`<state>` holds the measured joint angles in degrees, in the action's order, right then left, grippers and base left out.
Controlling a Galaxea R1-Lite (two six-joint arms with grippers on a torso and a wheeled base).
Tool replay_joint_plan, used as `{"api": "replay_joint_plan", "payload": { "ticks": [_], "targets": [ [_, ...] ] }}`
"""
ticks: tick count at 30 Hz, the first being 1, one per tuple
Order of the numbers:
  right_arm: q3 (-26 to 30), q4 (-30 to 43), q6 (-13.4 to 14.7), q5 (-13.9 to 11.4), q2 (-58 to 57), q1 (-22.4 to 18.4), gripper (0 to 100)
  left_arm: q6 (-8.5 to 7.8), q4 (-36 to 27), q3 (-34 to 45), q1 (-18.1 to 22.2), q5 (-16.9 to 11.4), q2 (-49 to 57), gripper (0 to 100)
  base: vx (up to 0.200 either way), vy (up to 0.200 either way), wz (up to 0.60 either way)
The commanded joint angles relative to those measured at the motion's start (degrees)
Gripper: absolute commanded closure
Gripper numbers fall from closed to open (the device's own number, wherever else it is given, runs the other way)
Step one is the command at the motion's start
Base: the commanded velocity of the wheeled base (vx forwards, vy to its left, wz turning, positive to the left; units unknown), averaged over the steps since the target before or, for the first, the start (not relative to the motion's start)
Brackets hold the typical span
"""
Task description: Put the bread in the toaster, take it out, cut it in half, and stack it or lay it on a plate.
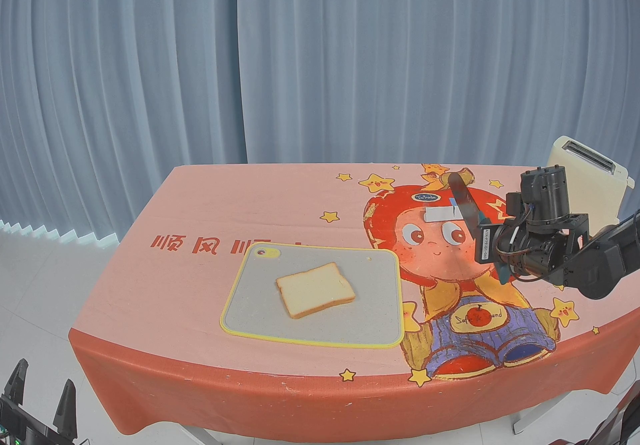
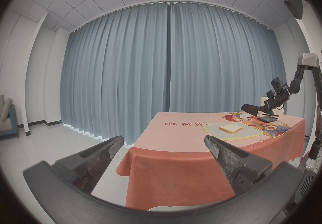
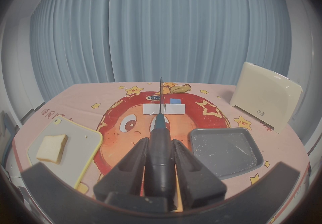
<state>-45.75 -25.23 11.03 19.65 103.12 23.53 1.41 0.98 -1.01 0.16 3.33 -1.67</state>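
We note one bread slice (image 1: 315, 289) lying flat on the grey cutting board (image 1: 373, 326). Right gripper (image 3: 160, 141) clenched round the knife (image 3: 161, 100) handle, above the table. Dark tray (image 3: 223, 150) sits near the toaster (image 3: 266, 100). Left gripper (image 2: 163, 139) spread wide, off the table

Bright even overhead light, soft shadows, fisheye-curved edges

Matt cloth tablecloth (image 1: 200, 213), matt plastic cutting board (image 1: 373, 313), smooth cream toaster (image 3: 265, 100), dark metal tray (image 3: 224, 152)
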Motion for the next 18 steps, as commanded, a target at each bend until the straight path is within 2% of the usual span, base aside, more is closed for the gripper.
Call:
{"api": "replay_joint_plan", "payload": {
  "ticks": [1,18],
  "targets": [
    [0.14,0.01,0.04,-0.05,-1.96,0.55,100,-0.01,-0.01,1.01,0.02,0.01,0.0,0,0.0,0.0,0.0],
    [3.04,-0.08,-0.05,-0.05,-5.21,7.23,100,0.08,0.08,1.01,0.02,0.1,0.0,0,0.0,0.0,0.0]
  ]
}}
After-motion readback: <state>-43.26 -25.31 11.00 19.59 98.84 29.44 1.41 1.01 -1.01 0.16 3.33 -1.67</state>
